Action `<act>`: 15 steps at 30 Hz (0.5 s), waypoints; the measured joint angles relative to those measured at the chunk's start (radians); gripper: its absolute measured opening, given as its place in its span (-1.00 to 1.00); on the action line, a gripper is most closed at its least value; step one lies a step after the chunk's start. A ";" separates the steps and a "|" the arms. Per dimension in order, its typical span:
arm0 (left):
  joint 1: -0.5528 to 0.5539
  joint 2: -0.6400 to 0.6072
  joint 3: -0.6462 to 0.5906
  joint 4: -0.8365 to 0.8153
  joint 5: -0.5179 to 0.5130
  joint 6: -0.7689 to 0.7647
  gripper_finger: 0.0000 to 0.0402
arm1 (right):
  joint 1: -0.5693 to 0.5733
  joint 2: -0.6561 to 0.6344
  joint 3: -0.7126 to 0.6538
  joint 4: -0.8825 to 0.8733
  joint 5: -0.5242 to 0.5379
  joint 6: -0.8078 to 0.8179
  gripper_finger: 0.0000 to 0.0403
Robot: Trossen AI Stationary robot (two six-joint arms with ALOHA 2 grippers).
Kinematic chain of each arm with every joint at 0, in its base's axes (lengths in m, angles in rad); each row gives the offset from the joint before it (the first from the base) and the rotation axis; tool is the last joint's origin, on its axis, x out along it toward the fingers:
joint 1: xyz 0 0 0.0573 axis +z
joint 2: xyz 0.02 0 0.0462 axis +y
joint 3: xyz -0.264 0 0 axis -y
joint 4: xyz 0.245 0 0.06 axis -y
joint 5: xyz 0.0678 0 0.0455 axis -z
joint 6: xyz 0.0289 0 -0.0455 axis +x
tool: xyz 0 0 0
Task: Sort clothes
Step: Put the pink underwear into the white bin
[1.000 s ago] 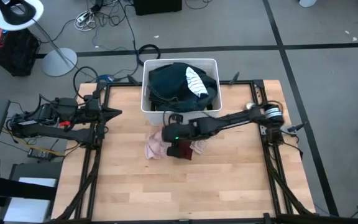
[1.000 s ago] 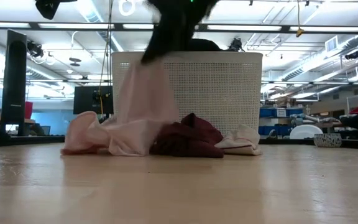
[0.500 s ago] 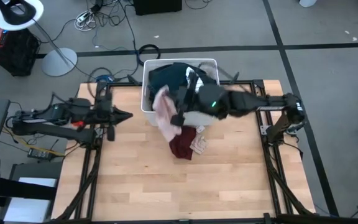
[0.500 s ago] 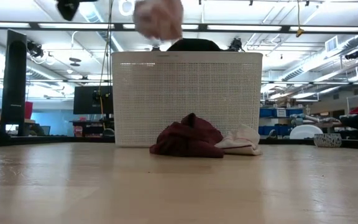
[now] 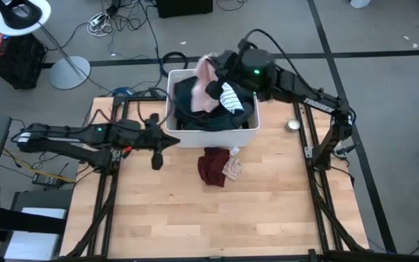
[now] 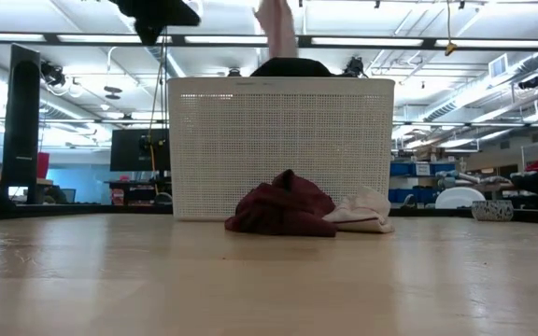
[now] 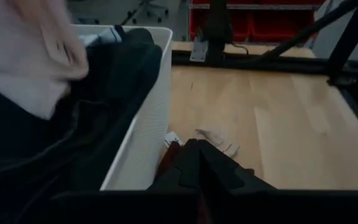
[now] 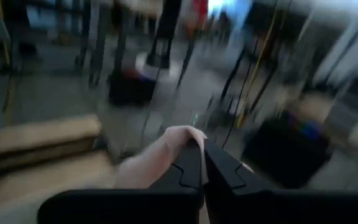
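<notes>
The right gripper (image 5: 213, 73) is hanging above the far side of the white bin (image 5: 247, 131), its jaws pinching the pale pink garment (image 5: 208, 81), which is dangling over the dark clothes (image 5: 191, 102) and the white-grey striped piece (image 5: 229, 97) already piled inside. A second ago that pink garment was lying on the counter (image 5: 268, 204) in front of the bin, draped from the same gripper; half a second ago it was swinging up past the bin's front wall. So the carry is nearly complete, and what is missing, by my reading, is only the release over the pile.

The left gripper (image 5: 158, 151) is reaching toward the bin's front left corner, having come in from the counter's left edge (where it was waiting a second ago); its jaws are pressed together and holding nothing.

The maroon garment (image 5: 211, 166) and a small pale piece (image 5: 232, 169) are lying untouched on the counter just in front of the bin, touching one another. With the pink one lifted away, these two appear to be the last loose items, and the left arm's approach is probably aimed at them.
</notes>
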 joint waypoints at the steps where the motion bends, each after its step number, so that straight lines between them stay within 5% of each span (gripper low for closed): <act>1: 0.000 0.020 0.000 0.015 0.000 0.002 -0.97 | -0.017 0.000 -0.005 -0.061 -0.016 0.068 -0.98; 7: 0.000 0.145 0.000 0.101 -0.001 0.002 -0.89 | -0.079 0.001 -0.059 -0.266 -0.089 0.353 -0.89; 15: 0.000 0.246 0.000 0.172 -0.001 -0.036 -0.77 | -0.112 -0.005 -0.073 -0.393 -0.270 0.406 -0.55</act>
